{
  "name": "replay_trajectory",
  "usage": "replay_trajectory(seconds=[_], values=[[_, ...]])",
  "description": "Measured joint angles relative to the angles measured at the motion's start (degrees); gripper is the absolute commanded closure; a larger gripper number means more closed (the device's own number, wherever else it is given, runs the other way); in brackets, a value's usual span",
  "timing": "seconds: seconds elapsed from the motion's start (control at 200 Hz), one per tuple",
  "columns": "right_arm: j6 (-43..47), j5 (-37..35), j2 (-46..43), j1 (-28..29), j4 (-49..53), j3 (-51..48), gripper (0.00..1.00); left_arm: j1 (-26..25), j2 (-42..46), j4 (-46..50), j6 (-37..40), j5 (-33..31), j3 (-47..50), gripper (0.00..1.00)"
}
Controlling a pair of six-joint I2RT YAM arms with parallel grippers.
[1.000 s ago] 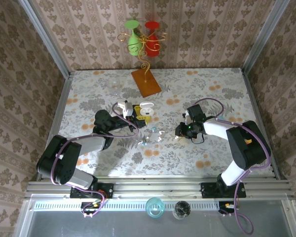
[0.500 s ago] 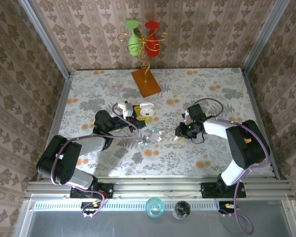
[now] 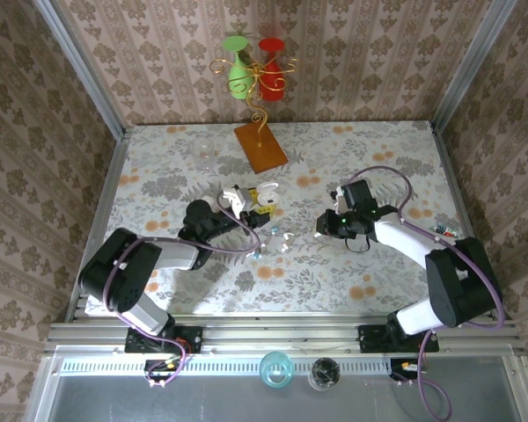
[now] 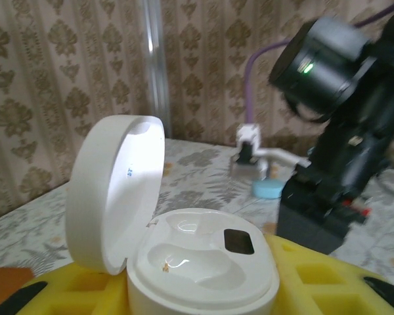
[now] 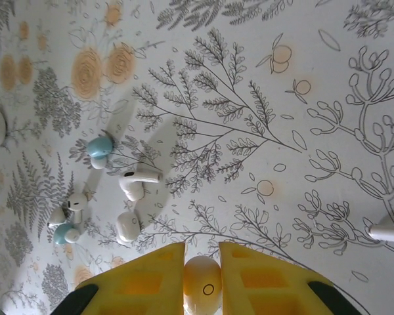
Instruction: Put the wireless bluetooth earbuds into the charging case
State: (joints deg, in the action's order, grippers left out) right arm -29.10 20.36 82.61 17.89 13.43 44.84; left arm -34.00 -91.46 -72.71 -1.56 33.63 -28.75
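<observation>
**Right pincer holds one earbud; case sits open in the left**

Right wrist camera: my right gripper (image 5: 202,254) is clenched on a single whitish earbud (image 5: 202,283), pinched between the yellow fingers above the table (image 5: 315,98). The loose earbuds (image 5: 134,182), white and light blue, lie clustered on the floral surface up and to the left in that frame. From the top camera the held piece is too small for me to make out.

Left wrist camera: my left gripper (image 4: 203,295) grasps the charging case (image 4: 203,266). The base is seated between the yellow pads, the lid (image 4: 115,193) is swung open at left, and the wells face up. The right arm looms dark beyond it.

The top camera gives the layout. Case and right gripper stand apart, with the loose cluster on the table between them.

Against a second ago, the right arm's elbow has swung out toward the table's right edge. The left wrist has turned a little, and the case now sits tilted.
</observation>
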Motion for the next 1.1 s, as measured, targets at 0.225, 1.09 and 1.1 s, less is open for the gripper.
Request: replay_trajectory(seconds=[0.225, 1.09, 1.1], values=[[-1.1, -0.5, -6.2, 0.0, 3.0, 1.3, 0.81, -3.1, -7.4, 0.0, 4.9, -7.0, -1.3, 0.57], [-1.1, -0.5, -4.4, 6.2, 4.3, 12.1, 0.82, -11.0, -19.6, 0.0, 7.4, -9.7, -9.7, 0.57], [-1.1, -0.4, -4.3, 6.3, 4.2, 12.2, 0.82, -11.1, -19.7, 0.0, 7.3, -9.6, -9.8, 0.58]])
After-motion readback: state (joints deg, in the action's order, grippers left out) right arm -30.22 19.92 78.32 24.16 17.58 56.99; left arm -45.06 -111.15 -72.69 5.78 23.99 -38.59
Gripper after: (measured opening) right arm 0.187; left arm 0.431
